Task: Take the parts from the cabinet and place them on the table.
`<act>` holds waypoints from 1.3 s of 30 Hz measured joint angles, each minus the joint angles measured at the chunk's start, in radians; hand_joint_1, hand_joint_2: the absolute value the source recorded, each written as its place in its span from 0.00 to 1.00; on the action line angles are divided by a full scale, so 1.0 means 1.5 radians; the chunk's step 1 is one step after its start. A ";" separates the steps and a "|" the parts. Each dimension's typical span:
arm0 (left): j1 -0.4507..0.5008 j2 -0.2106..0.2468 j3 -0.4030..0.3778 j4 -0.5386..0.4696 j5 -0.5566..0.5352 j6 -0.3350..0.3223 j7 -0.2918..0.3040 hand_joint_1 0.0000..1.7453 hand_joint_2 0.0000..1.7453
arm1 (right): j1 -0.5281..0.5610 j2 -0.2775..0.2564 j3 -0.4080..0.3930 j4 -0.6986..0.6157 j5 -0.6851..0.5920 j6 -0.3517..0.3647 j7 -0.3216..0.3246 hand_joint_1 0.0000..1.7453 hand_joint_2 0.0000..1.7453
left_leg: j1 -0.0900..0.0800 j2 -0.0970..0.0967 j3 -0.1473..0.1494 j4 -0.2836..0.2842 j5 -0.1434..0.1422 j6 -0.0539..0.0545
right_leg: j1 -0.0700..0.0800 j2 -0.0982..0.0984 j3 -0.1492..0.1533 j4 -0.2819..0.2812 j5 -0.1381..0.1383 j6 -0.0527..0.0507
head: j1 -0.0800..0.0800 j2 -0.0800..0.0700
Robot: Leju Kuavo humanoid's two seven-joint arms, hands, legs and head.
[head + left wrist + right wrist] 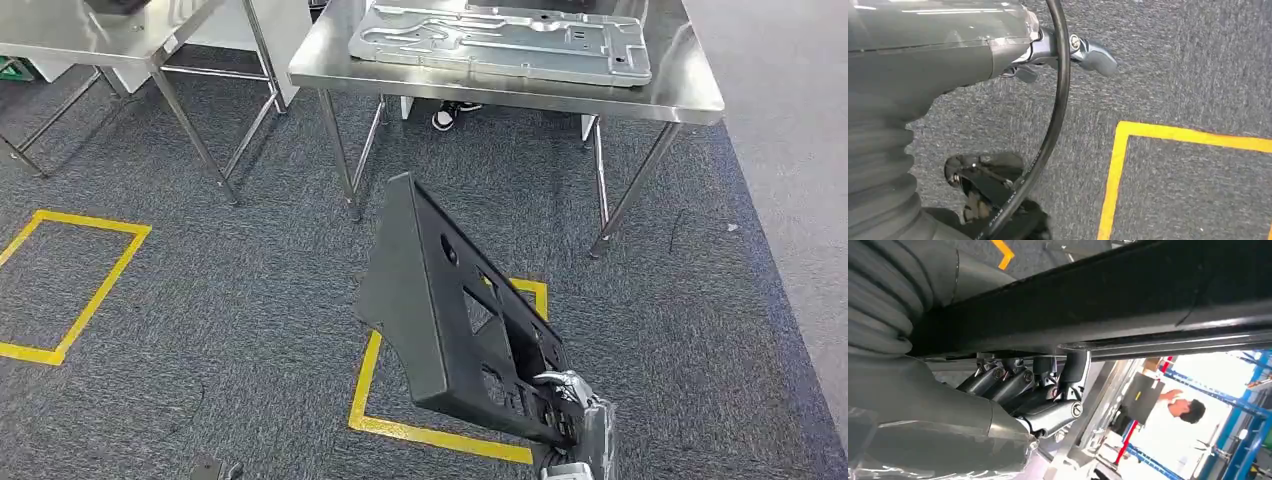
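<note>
Gripping a black cut-out panel, right hand fingers closed; left hand holds nothing.

Panel: matte black, in the silver-grey right hand. Carpet: dark grey-blue fleck. Yellow tape squares on the carpet, one under the panel. Beyond the panel: brushed steel table, pale grey stamped plate.
</note>
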 joint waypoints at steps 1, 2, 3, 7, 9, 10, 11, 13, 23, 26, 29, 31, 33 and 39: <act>0.000 0.002 0.000 0.000 -0.001 0.000 0.003 0.00 1.00 | -0.003 0.000 0.000 0.001 0.006 -0.007 0.006 1.00 1.00 | 0.000 0.000 0.019 -0.048 0.034 0.003 | 0.001 0.001 0.004 0.001 -0.003 0.001 | 0.000 0.000; 0.000 0.003 0.000 0.000 -0.002 0.000 0.004 0.00 1.00 | -0.006 0.000 0.000 0.002 0.010 -0.013 0.011 1.00 1.00 | 0.000 -0.001 0.047 -0.110 0.070 0.006 | 0.001 0.003 0.010 0.001 -0.007 0.002 | 0.000 0.000; 0.000 0.004 0.000 0.000 -0.003 0.000 0.004 0.00 1.00 | -0.008 0.000 0.000 0.003 0.013 -0.019 0.014 1.00 1.00 | -0.001 -0.003 0.072 -0.170 0.096 0.012 | 0.002 0.003 0.014 0.001 -0.011 0.004 | 0.000 0.000; 0.001 0.007 0.000 0.000 -0.006 0.000 0.006 0.00 1.00 | -0.014 0.000 0.001 0.004 0.020 -0.024 0.022 1.00 1.00 | -0.009 -0.005 0.077 -0.185 0.083 0.021 | 0.002 0.005 0.011 0.002 -0.014 0.019 | 0.000 0.000; 0.000 0.006 0.000 0.000 -0.008 -0.002 0.010 0.00 1.00 | -0.018 0.000 0.001 0.005 0.040 -0.034 0.044 1.00 1.00 | 0.000 -0.004 0.087 -0.199 0.088 0.030 | 0.002 0.002 0.016 0.005 -0.020 0.026 | 0.000 0.000; -0.001 0.007 0.000 0.000 -0.008 -0.003 0.013 0.00 1.00 | -0.021 0.000 0.001 0.005 0.056 -0.045 0.057 1.00 1.00 | -0.001 -0.004 0.091 -0.202 0.088 0.030 | 0.002 0.000 0.008 0.025 -0.031 0.031 | 0.001 0.000; -0.002 0.007 0.000 0.000 -0.008 -0.004 0.018 0.00 1.00 | -0.024 0.000 0.000 0.005 0.071 -0.056 0.069 1.00 1.00 | -0.001 -0.003 0.091 -0.202 0.087 0.033 | 0.000 0.000 -0.015 0.066 -0.052 0.033 | 0.000 0.000; -0.002 0.007 0.001 0.001 -0.015 -0.005 0.047 0.00 1.00 | -0.039 -0.001 -0.003 0.010 0.113 -0.088 0.098 1.00 1.00 | -0.001 -0.001 0.091 -0.202 0.085 0.036 | -0.003 0.000 -0.077 0.169 -0.090 0.038 | 0.001 0.000; 0.001 0.008 0.006 0.014 -0.043 -0.003 0.229 0.00 1.00 | -0.161 -0.017 -0.026 0.022 0.483 -0.158 0.183 1.00 1.00 | -0.003 0.000 0.105 -0.200 0.068 0.008 | -0.004 -0.001 -0.032 0.012 0.015 0.020 | 0.000 0.000; 0.000 0.006 0.008 0.017 -0.049 -0.008 0.248 0.00 1.00 | -0.198 -0.025 -0.026 0.020 0.627 -0.158 0.231 1.00 1.00 | 0.000 -0.002 0.074 -0.124 0.024 0.003 | -0.006 -0.002 -0.024 0.007 0.014 0.006 | 0.000 0.000; 0.000 0.006 0.010 0.018 -0.051 -0.009 0.250 0.00 1.00 | -0.218 -0.057 -0.017 0.025 0.669 -0.158 0.270 1.00 1.00 | 0.000 -0.002 -0.005 0.017 -0.024 0.002 | 0.001 -0.002 -0.022 0.009 0.010 0.000 | 0.000 0.000; 0.001 0.006 0.010 0.018 -0.051 -0.009 0.249 0.00 1.00 | -0.226 -0.068 -0.017 0.030 0.672 -0.158 0.278 1.00 1.00 | -0.001 -0.002 0.001 -0.016 0.017 0.007 | 0.005 -0.001 -0.018 0.011 0.006 -0.001 | 0.000 0.000; -0.001 0.006 0.011 0.018 -0.051 -0.009 0.247 0.00 1.00 | -0.234 -0.079 -0.011 0.037 0.674 -0.158 0.286 1.00 1.00 | -0.006 -0.003 0.053 -0.136 0.085 0.019 | 0.008 0.001 -0.012 0.013 0.001 0.000 | 0.000 0.000; -0.004 0.005 0.011 0.019 -0.051 -0.008 0.244 0.00 1.00 | -0.247 -0.097 0.001 0.050 0.674 -0.158 0.294 1.00 1.00 | -0.005 -0.003 0.082 -0.198 0.091 0.037 | 0.012 -0.001 -0.008 0.006 -0.002 0.022 | 0.000 0.000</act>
